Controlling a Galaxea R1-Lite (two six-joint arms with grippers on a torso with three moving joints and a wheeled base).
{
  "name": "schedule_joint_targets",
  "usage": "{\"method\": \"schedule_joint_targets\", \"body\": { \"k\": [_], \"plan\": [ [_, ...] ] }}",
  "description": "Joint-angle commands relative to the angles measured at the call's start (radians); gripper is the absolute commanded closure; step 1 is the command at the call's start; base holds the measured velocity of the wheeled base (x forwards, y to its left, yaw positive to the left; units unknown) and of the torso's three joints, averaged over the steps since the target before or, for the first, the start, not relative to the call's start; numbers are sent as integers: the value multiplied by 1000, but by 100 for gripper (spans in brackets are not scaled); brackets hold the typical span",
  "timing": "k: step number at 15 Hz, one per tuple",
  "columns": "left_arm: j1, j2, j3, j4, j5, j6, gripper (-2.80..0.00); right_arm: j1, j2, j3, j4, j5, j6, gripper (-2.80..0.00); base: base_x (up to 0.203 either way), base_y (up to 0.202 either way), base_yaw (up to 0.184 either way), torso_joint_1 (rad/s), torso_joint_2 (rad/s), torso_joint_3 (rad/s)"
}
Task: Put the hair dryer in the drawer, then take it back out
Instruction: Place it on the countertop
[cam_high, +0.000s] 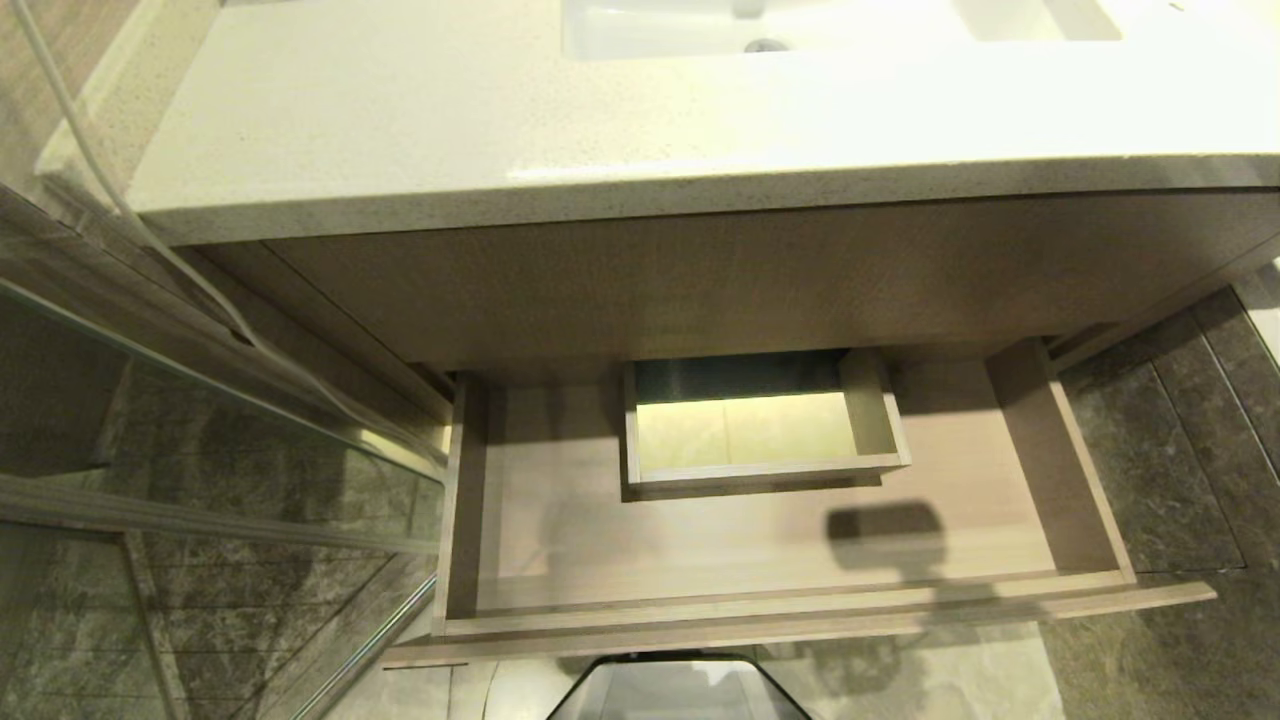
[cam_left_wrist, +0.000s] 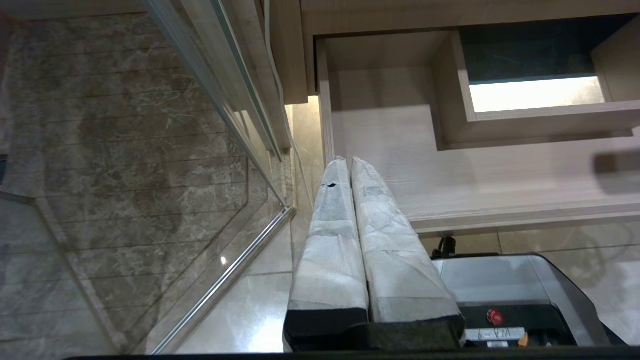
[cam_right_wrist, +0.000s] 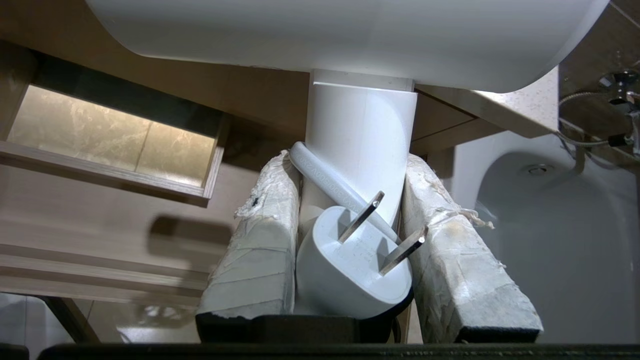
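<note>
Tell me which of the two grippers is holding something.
The right gripper: its fingers clamp the hair dryer by the handle. The left gripper is shut on nothing.

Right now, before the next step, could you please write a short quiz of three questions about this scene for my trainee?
1. True or false: the drawer stands open and nothing lies on its floor.
2. What does the right gripper hold? A) a towel B) the hair dryer by its handle C) nothing
3. Fill in: the left gripper hangs near the drawer's left end with its fingers pressed ____.

Key
1. True. The head view shows only the boxed cutout and shadows inside.
2. B. The plug sits between the fingers, below the handle.
3. together; it holds nothing.
</note>
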Motion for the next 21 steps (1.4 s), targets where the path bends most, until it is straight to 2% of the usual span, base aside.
{"method": "schedule_joint_targets", "body": {
  "k": [1,6,11,21],
  "plan": [
    [1,0,1,0,0,-1,0,-4,4,0,0,2,-3,0,0,0,0,306,-585,-286],
    [1,0,0,0,0,0,0,-12,10,0,-11,-1,-5,0,0,0,0,291,-557,-269],
    [1,0,1,0,0,1,0,-11,9,8,-11,-1,-8,0,0,0,0,42,-54,-16],
    [1,0,0,0,0,-1,0,-22,21,-1,-13,-1,-11,0,0,0,0,270,-33,233]
  ]
}}
